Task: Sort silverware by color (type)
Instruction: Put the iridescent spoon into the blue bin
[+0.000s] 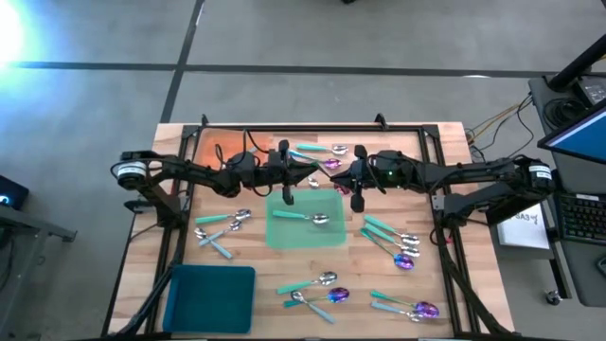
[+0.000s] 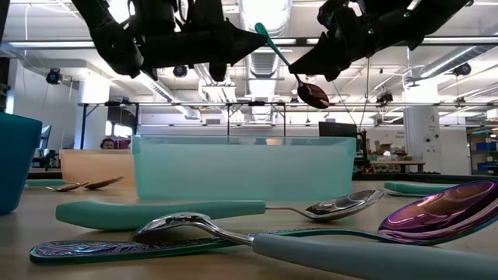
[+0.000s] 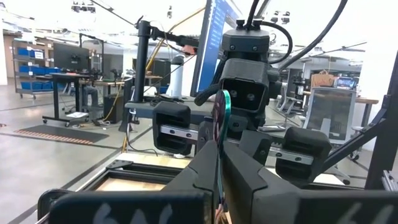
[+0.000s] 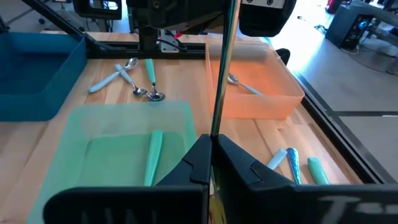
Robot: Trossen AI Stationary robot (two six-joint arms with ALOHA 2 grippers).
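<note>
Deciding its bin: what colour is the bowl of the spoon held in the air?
Iridescent purple bowl, clearest in low view.

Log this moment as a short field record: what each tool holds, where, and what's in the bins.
left tool: shut on purple-headed spoon, above the table's middle
right tool: shut on the same spoon, facing the left tool
spoon state: aloft between both tools
green bin: one teal-handled silver spoon
orange bin: one silver spoon
loose silverware: scattered on the table
</note>
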